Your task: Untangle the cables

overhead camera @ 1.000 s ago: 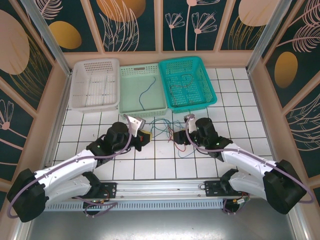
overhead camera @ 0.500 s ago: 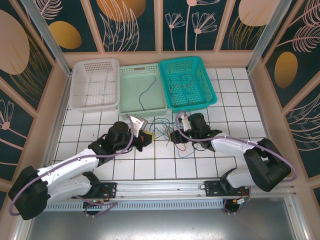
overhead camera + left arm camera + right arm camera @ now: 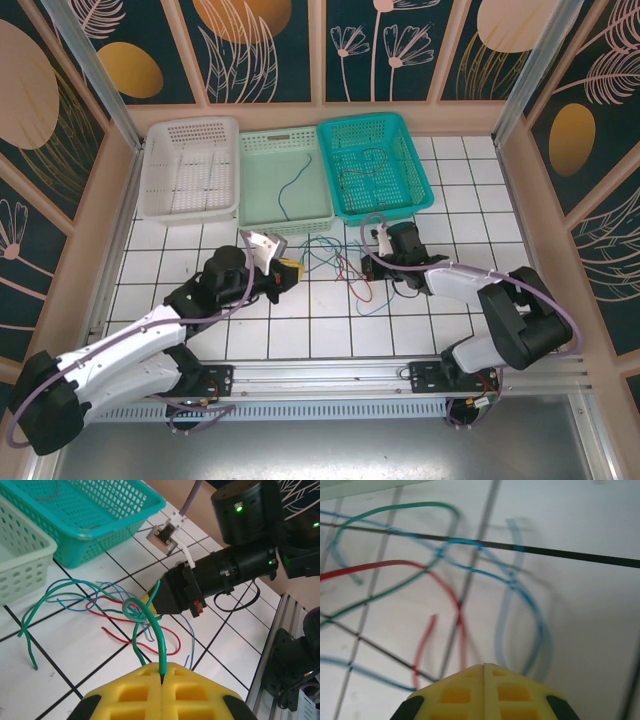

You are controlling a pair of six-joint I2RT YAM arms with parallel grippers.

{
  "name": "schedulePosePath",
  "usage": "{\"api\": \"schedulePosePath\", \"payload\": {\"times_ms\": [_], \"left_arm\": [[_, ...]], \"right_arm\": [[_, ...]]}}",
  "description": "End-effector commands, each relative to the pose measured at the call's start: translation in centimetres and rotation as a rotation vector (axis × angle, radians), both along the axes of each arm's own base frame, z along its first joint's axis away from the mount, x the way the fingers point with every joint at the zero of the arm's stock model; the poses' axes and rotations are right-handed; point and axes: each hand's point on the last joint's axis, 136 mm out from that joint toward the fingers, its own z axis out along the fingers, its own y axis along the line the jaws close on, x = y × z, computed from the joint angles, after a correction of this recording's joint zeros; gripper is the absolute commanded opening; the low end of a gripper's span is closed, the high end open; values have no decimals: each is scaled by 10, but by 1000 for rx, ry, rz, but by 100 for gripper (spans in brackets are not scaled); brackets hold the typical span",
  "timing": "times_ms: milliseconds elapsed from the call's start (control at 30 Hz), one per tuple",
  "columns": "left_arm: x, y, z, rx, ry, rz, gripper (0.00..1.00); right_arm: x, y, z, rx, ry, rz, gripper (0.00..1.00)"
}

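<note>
Cable, green, apparently in left claw

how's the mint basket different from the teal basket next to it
The mint basket is pale green and holds one blue cable; the teal basket is a deeper blue-green and holds a looped red cable. The mint basket is the middle of three, the teal basket the rightmost. Both are perforated rectangular tubs.

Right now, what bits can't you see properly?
Left wrist view: end of the green cable, hidden in the left fingers.
Right wrist view: blue cable, blurred; end of the red cable, behind the right fingers.
Top view: the tangle, too small to tell which cable lies over which.
</note>
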Motion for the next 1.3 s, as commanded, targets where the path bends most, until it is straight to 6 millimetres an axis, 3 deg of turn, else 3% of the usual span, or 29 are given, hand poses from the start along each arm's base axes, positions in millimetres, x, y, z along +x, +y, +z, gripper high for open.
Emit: {"api": "schedulePosePath", "payload": {"times_ms": [0, 300, 367, 533, 700, 933, 1267], "left_arm": [[0, 10, 7, 15, -51, 36, 0], [-3, 14, 31, -30, -87, 40, 0], [-5, 13, 30, -33, -83, 27, 0], [-4, 8, 23, -43, -58, 15, 0], [0, 4, 29, -82, -70, 27, 0], [5, 1, 28, -76, -61, 32, 0], [12, 1, 22, -47, -44, 65, 0]], "right_arm": [[-1, -17, -17, -75, 38, -54, 0], [1, -39, -35, -123, 111, -162, 0], [3, -39, -30, -109, 105, -168, 0], [0, -14, 13, 30, -22, -48, 39], [-13, 9, 33, 96, -50, 68, 56], [-32, 38, 50, 132, -126, 204, 57], [-41, 34, 65, 121, -190, 229, 54]]}}
